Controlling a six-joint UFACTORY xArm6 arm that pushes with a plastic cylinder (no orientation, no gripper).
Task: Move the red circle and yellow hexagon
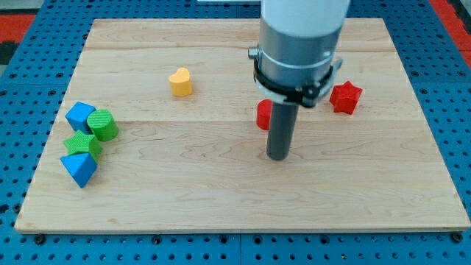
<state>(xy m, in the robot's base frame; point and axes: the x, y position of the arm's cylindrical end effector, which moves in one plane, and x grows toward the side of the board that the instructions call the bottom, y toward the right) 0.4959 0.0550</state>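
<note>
A red block [263, 114], likely the red circle, sits right of the board's middle, partly hidden behind my rod. My tip [277, 156] rests on the board just below and slightly right of it, close but apart. No yellow hexagon shows; the only yellow block is a heart [180, 82] at the upper middle left. It may be that the arm hides the hexagon.
A red star [346, 97] lies at the upper right of the wooden board [221, 206]. At the left edge sit a blue block [79, 115], a green cylinder [104, 125], a green star [82, 143] and a blue triangle [79, 169], clustered together.
</note>
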